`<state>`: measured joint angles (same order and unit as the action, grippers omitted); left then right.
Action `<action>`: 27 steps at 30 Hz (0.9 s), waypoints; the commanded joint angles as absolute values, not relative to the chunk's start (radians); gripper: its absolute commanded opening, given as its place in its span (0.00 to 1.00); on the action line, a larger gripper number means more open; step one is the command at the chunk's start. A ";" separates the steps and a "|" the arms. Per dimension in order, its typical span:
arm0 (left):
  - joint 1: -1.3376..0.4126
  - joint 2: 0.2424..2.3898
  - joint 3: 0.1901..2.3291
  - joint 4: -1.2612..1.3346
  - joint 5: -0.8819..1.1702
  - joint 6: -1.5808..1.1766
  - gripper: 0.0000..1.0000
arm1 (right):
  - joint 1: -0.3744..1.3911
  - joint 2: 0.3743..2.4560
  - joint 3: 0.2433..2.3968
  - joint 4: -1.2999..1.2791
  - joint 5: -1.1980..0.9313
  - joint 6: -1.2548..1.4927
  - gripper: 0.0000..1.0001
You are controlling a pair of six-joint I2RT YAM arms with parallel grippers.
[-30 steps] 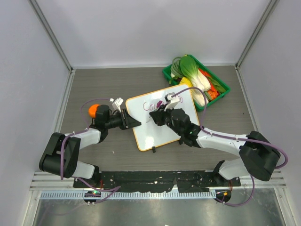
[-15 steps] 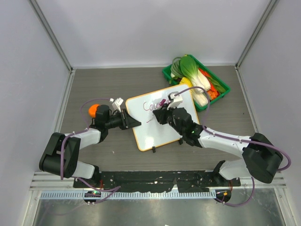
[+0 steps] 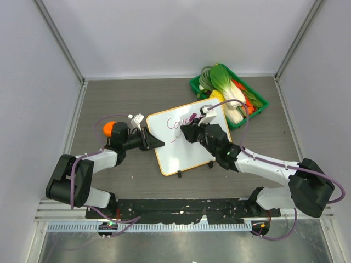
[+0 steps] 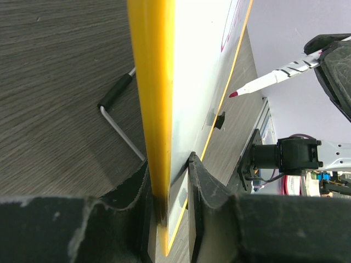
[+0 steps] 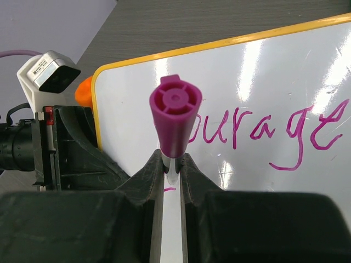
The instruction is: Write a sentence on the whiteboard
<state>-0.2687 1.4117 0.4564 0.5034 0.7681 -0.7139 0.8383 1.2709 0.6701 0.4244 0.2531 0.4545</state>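
Marker (image 4: pixel 274 78) tip seemingly off whiteboard (image 4: pixel 202 60), left wrist view only

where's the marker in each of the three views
Top external: marker over the whiteboard's far half.
Left wrist: marker at upper right, tip pointing left toward the board.
Right wrist: marker at centre, purple end toward the camera, between the right fingers.
Shared landmark: the whiteboard's yellow-orange frame.
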 commanded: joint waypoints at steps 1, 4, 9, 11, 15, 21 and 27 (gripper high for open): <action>-0.279 1.448 0.442 0.364 0.583 -0.577 0.00 | 0.836 1.299 0.730 0.477 0.253 0.468 0.01; -0.278 1.447 0.442 0.364 0.583 -0.577 0.00 | 0.838 1.322 0.732 0.489 0.245 0.472 0.01; -0.278 1.447 0.443 0.364 0.586 -0.578 0.00 | 0.836 1.339 0.727 0.494 0.247 0.472 0.01; -0.278 1.448 0.443 0.364 0.584 -0.578 0.00 | 0.838 1.345 0.726 0.489 0.247 0.471 0.01; -0.278 1.447 0.443 0.361 0.586 -0.577 0.00 | 0.836 1.338 0.706 0.479 0.247 0.474 0.01; -0.278 1.443 0.442 0.362 0.584 -0.577 0.00 | 0.836 1.328 0.686 0.451 0.242 0.472 0.01; -0.278 1.443 0.440 0.362 0.583 -0.577 0.00 | 0.836 1.325 0.672 0.426 0.238 0.479 0.01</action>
<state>-0.2687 1.4117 0.4564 0.5018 0.7677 -0.7139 0.8383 1.3415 0.6880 0.4404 0.2337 0.4744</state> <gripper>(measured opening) 0.242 0.172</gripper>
